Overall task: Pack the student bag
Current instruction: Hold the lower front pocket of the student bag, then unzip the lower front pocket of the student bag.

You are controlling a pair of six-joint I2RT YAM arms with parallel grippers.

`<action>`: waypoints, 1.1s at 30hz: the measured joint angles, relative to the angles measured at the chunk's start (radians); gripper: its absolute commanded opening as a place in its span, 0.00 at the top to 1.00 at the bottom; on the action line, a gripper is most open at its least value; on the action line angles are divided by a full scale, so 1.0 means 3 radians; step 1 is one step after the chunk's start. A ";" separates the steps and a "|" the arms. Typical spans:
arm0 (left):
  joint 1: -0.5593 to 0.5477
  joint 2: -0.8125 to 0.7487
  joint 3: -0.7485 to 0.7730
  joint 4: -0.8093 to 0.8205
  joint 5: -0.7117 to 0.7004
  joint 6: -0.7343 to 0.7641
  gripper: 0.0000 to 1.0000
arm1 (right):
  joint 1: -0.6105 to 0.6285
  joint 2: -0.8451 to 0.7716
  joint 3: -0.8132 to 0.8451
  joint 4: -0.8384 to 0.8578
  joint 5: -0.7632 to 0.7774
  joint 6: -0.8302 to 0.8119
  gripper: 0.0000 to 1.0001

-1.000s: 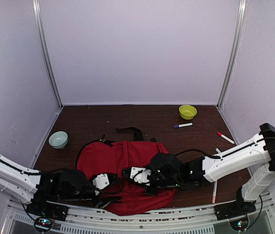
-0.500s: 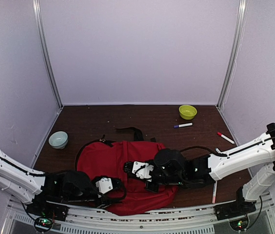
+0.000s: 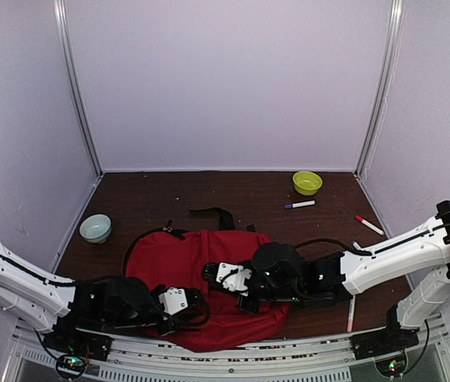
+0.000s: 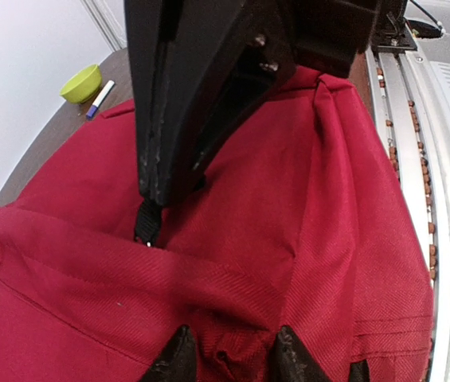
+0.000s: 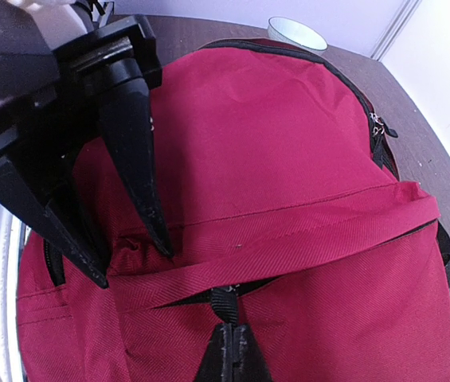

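The student bag (image 3: 177,263), a big red backpack, lies flat on the dark table between both arms. My right gripper (image 5: 230,338) is shut on the black zipper pull (image 5: 223,302) of the front pocket, and a short dark slit shows beside the pull. My left gripper (image 4: 228,342) presses into the bag (image 4: 288,199) near its front edge, with a bunched fold of red fabric pinched between its fingertips. In the right wrist view the left gripper (image 5: 131,263) stands just left of the pull. From above, the left gripper (image 3: 191,306) and right gripper (image 3: 209,275) sit close together over the bag.
A yellow-green bowl (image 3: 307,182), a blue-capped marker (image 3: 299,204) and a red-capped marker (image 3: 369,224) lie at the back right. A pale bowl (image 3: 95,228) stands at the left. A pen (image 3: 351,314) lies under the right arm. A black strap (image 3: 217,213) trails behind the bag.
My left gripper slid right over the bag and its jaws narrowed onto a fold of fabric. My right gripper shifted slightly right with the pull, then held still.
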 measured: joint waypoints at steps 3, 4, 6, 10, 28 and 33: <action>-0.0003 0.0000 0.0018 -0.0001 -0.0015 0.0043 0.99 | 0.0000 0.0000 0.0000 0.0000 0.0000 0.0000 1.00; -0.0006 0.0001 0.0022 -0.0008 -0.0018 0.0069 1.00 | -0.0001 -0.0001 0.0000 0.0000 0.0000 0.0000 1.00; -0.0011 0.0014 0.0038 -0.0029 -0.0023 0.0092 1.00 | -0.0005 -0.0009 0.0000 -0.0001 -0.0001 0.0001 1.00; -0.0011 0.0025 0.0060 -0.0039 -0.0018 0.0104 1.00 | -0.0042 -0.0034 0.0000 0.0001 -0.0003 0.0014 1.00; -0.0011 -0.0071 0.0060 -0.0018 -0.0004 0.0070 1.00 | -0.0657 0.0401 0.0615 -0.0128 -0.0179 0.0290 1.00; -0.0011 -0.0112 0.0058 -0.0032 -0.0004 0.0036 1.00 | -0.0807 0.0562 0.0842 -0.0211 -0.0177 0.0346 1.00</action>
